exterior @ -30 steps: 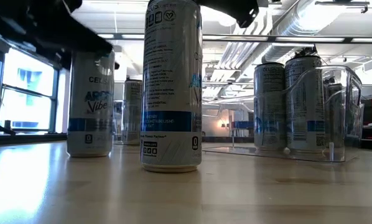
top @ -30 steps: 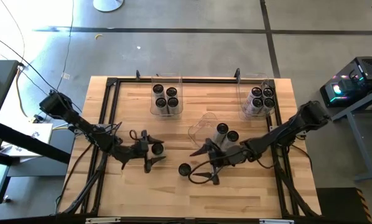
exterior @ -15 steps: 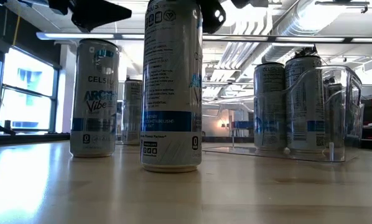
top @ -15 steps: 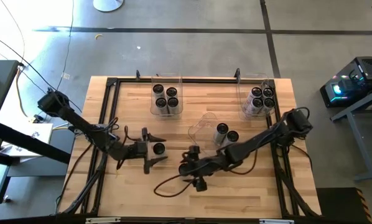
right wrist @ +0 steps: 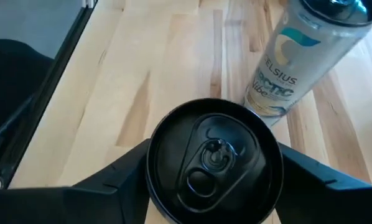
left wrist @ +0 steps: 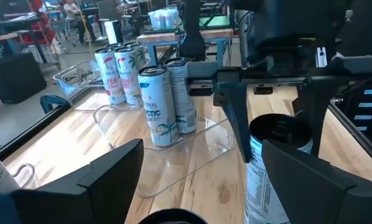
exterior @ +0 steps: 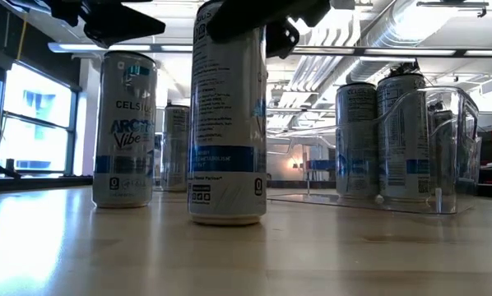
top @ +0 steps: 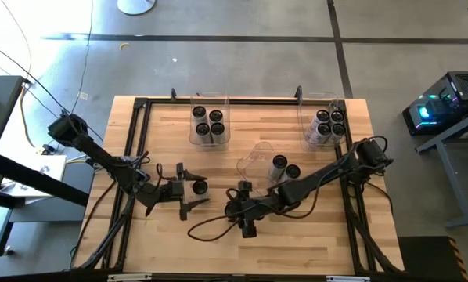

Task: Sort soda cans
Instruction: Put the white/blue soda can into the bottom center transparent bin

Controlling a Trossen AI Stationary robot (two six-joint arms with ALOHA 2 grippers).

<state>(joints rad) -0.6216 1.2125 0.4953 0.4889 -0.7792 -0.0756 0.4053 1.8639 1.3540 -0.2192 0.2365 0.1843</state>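
R gripper [top: 235, 210] sits over a lone can [exterior: 226, 115] near the table's [top: 320, 243] front-centre, fingers either side of its top. In the R wrist view the dark fingers [right wrist: 114, 180] flank the can's black lid [right wrist: 213, 160] and look to touch its rim; low view shows the can upright. Jaws closing round it, but can't tell if the grip is firm yet.

L gripper [top: 189, 189] is at the table's left-centre, jaws wide open, straddling a 2nd can [top: 199, 187] w/o touching it. In the low view that can [exterior: 124, 129] stands upright w/ the gripper's dark fingers above it. L wrist view looks past its own fingers [left wrist: 105, 171] at the R gripper clamped round the lone can [left wrist: 274, 163].

Other cans:
- 2 cans [top: 284, 168] stand in a clear bin [top: 253, 160] mid-table, just beside R arm.
- 4 cans [top: 208, 121] in a clear bin [top: 209, 139] at the back, left of centre.
- 4 cans [top: 328, 121] in a clear bin [top: 308, 133] at back right.

Low view: bin [exterior: 443, 148] w/ cans inside on the right, room w/ windows and ceiling pipes behind. L wrist view shows more cans [left wrist: 120, 78] on a bench beyond the table.
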